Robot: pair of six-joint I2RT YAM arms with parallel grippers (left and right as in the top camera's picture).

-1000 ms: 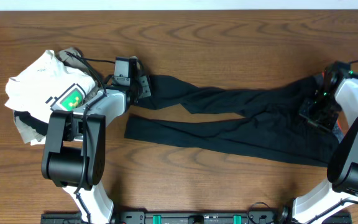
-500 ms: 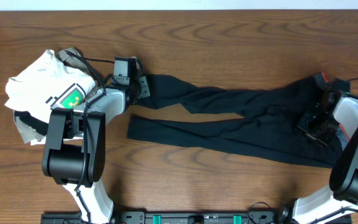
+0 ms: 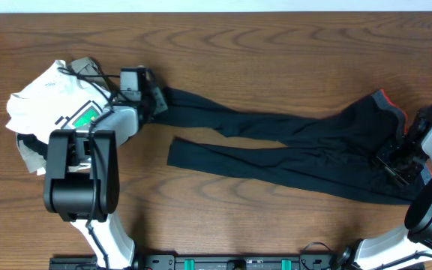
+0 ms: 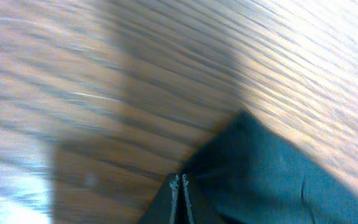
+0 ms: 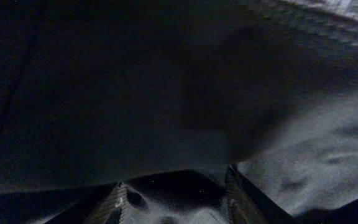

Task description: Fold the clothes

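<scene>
The black pants (image 3: 291, 146) lie stretched across the table, both legs pointing left. The coral-edged waistband (image 3: 387, 100) is at the right. My left gripper (image 3: 156, 101) is shut on the end of the upper leg. In the left wrist view its jaws (image 4: 179, 182) are pressed together, with dark pants fabric (image 4: 272, 180) at them and off to the right. My right gripper (image 3: 396, 159) sits on the waist end. In the right wrist view dark cloth (image 5: 179, 124) lies around its part-open fingers. The lower leg's end (image 3: 175, 154) lies free.
A white T-shirt (image 3: 47, 97) with a green pixel graphic lies bunched at the far left under the left arm. An olive garment (image 3: 87, 61) peeks out behind it. Bare wooden table (image 3: 276, 60) lies behind the pants and in front of them.
My left gripper has shut on the upper leg's end and shifted left. The right gripper moved right and toward the front, dragging the waist, and the lower leg slid right.
</scene>
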